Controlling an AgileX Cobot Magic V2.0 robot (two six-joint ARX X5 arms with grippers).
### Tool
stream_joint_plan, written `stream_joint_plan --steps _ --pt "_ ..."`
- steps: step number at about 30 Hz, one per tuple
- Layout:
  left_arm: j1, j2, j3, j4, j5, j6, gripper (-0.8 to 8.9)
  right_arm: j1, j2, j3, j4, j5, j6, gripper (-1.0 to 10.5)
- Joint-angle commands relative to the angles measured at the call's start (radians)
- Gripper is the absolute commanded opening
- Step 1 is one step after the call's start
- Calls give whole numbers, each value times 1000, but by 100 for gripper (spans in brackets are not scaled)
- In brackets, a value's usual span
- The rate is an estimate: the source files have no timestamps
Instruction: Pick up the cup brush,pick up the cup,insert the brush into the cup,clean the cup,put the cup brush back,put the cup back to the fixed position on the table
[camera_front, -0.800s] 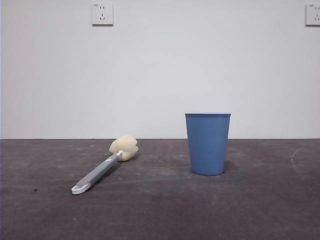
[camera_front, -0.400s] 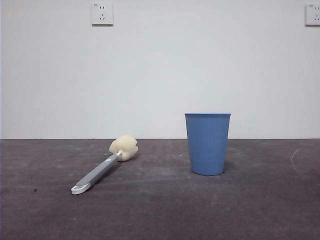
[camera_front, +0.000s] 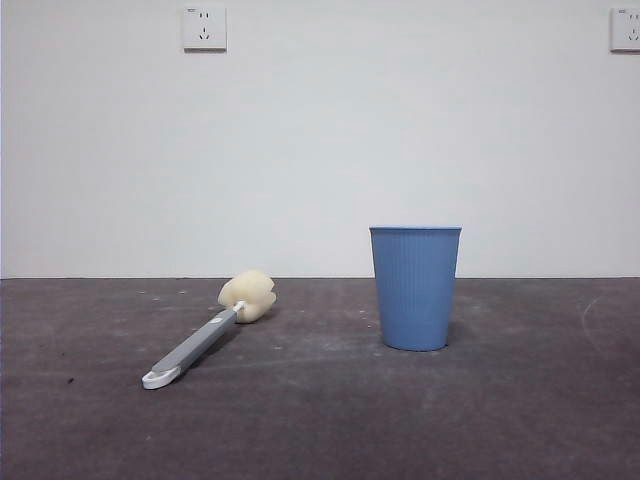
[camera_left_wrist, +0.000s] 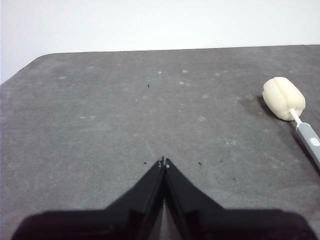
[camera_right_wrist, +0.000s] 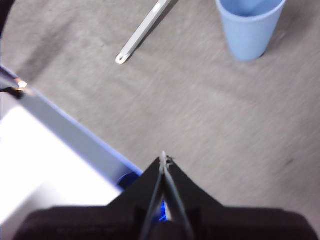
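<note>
The cup brush (camera_front: 205, 335) lies flat on the table (camera_front: 320, 420) at the left, cream sponge head toward the wall, white looped end toward the camera. The blue ribbed cup (camera_front: 415, 287) stands upright to its right, well apart from it. My left gripper (camera_left_wrist: 164, 161) is shut and empty above bare table; the brush head (camera_left_wrist: 283, 98) shows off to one side of it. My right gripper (camera_right_wrist: 164, 158) is shut and empty, high over the table's front edge; the cup (camera_right_wrist: 248, 25) and the brush handle (camera_right_wrist: 142, 31) lie far ahead of it.
Two wall sockets (camera_front: 204, 27) sit high on the white wall behind. The right wrist view shows the table's front edge (camera_right_wrist: 60, 125) with bright floor below it. Neither arm shows in the front view.
</note>
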Motion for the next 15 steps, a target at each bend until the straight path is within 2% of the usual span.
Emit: stream_joint_plan --steps 1,3,7,10,15 --pt "4 -2 -14 7 1 -9 -3 -17 -29 3 60 88 -72 2" --pt "4 -2 -14 7 1 -9 -3 -37 -64 3 143 146 -72 2" --pt "4 -2 -14 7 1 -9 -3 -88 -149 -2 271 172 -88 2" --pt "4 -2 -14 7 0 -9 -3 -136 -223 -32 369 241 -106 2" --pt "4 -2 -14 7 1 -9 -3 -208 -328 -147 542 249 -107 2"
